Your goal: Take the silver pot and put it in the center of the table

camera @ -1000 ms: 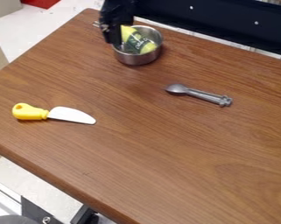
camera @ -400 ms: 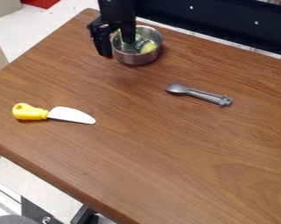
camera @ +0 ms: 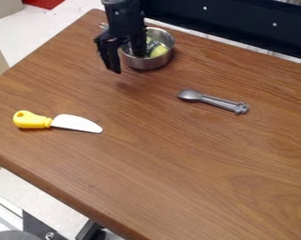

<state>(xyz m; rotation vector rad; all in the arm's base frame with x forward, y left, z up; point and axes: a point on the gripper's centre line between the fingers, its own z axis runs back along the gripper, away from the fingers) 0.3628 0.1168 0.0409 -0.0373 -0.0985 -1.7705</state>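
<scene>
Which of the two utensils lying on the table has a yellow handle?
The knife at the left, with the white blade; the spoon to its right is gray all over.

One table [camera: 177, 164] holds one pot [camera: 151, 63], with one yellow-green object [camera: 158, 51] inside it, one gripper [camera: 129, 63] at it, one spoon [camera: 209, 99] and one knife [camera: 76, 123] apart from it.

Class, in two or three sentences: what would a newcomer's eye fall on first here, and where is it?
First, the black tool, open at the left side of the silver pot, near the top of the view. Next, the yellow-handled knife, bright against the brown table at the left. The grey spoon lies quietly at the right.
</scene>
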